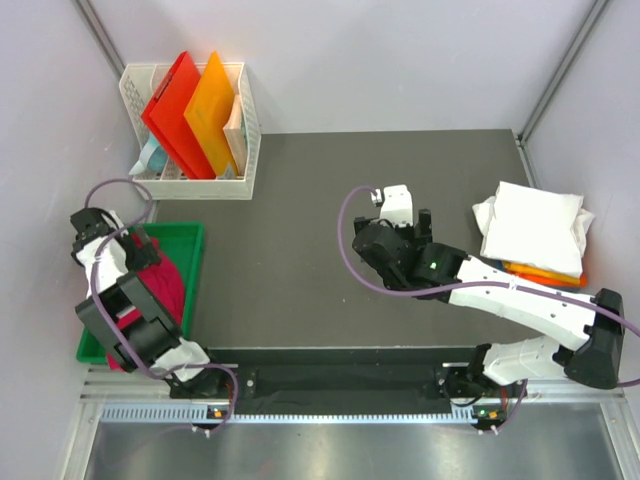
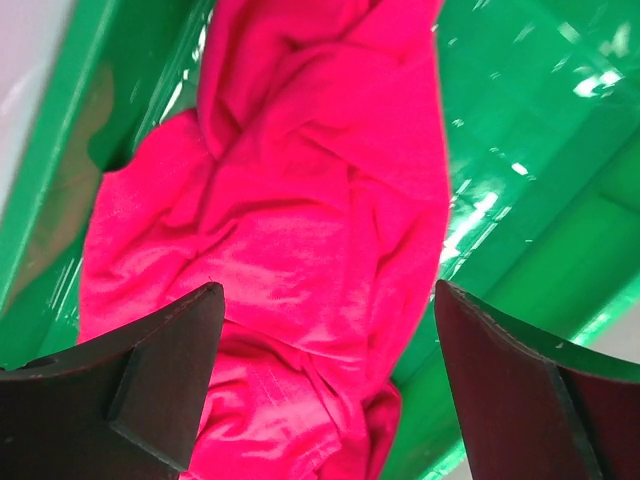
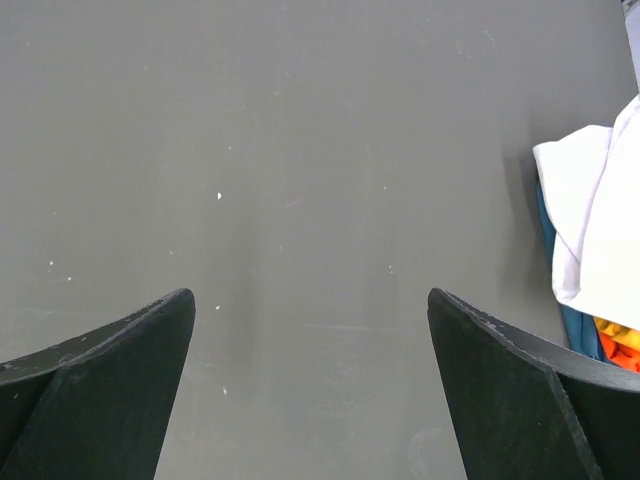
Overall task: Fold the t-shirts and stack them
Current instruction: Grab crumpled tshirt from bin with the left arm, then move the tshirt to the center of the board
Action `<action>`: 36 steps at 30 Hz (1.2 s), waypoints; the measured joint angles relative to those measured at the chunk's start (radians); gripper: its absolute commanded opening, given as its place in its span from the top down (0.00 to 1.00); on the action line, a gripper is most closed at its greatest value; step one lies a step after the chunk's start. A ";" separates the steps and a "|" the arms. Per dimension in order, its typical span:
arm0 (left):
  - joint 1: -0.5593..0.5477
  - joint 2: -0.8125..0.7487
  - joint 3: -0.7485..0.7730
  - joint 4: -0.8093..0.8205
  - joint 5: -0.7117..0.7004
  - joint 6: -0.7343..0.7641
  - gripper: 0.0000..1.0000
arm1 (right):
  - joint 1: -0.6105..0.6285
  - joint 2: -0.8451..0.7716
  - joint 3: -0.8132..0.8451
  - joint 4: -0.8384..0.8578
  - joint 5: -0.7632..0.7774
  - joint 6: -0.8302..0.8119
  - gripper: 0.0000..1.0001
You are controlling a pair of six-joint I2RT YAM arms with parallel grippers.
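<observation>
The dark grey table (image 1: 330, 250) fills the middle of the top view. The right arm (image 1: 520, 305) reaches from its base at 5 o'clock toward the table's centre. The left arm (image 1: 140, 320) bends from 7 o'clock out over the left edge.

A green tray (image 1: 185, 250) lies at 9 o'clock, on the dark surface against the left wall. A white basket (image 1: 245, 150) stands at 11 o'clock, holding 2 stiff sheets on edge: a red folder (image 1: 175, 110) and, just beside it toward 3 o'clock, an orange folder (image 1: 212, 110).

At 3 o'clock sits a stack of folded shirts. The white t-shirt (image 1: 530, 228) is on top, and the orange t-shirt (image 1: 545, 272) shows at the stack's 6 o'clock edge. In the right wrist view a blue t-shirt (image 3: 572, 322) shows as a strip under the white one.

The magenta t-shirt (image 2: 300, 230) lies crumpled in the green tray, unfolded, well apart from the stack.

The left gripper (image 2: 328, 300) hangs over this shirt with its 2 fingers spread wide and the cloth beneath the gap. I cannot tell whether the tips touch the cloth. The right gripper (image 3: 308, 300) is also spread wide and holds nothing. It hangs over bare table, with the stack at 3 o'clock of its view.
</observation>
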 measured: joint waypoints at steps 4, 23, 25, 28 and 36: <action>0.002 0.071 -0.008 0.015 -0.022 0.017 0.17 | -0.005 0.005 0.000 0.001 0.000 -0.004 0.00; 0.011 0.124 -0.112 0.103 -0.040 0.096 1.00 | -0.013 0.015 -0.020 0.002 -0.005 -0.010 0.00; 0.012 0.101 -0.125 0.109 -0.034 0.097 1.00 | -0.013 0.014 -0.020 0.002 -0.005 -0.010 0.00; 0.016 0.012 -0.127 0.079 0.017 0.097 1.00 | -0.013 0.014 -0.020 0.002 -0.008 -0.010 0.00; -0.013 -0.190 0.415 -0.097 0.345 -0.049 1.00 | -0.031 -0.004 -0.020 0.010 -0.010 -0.018 0.00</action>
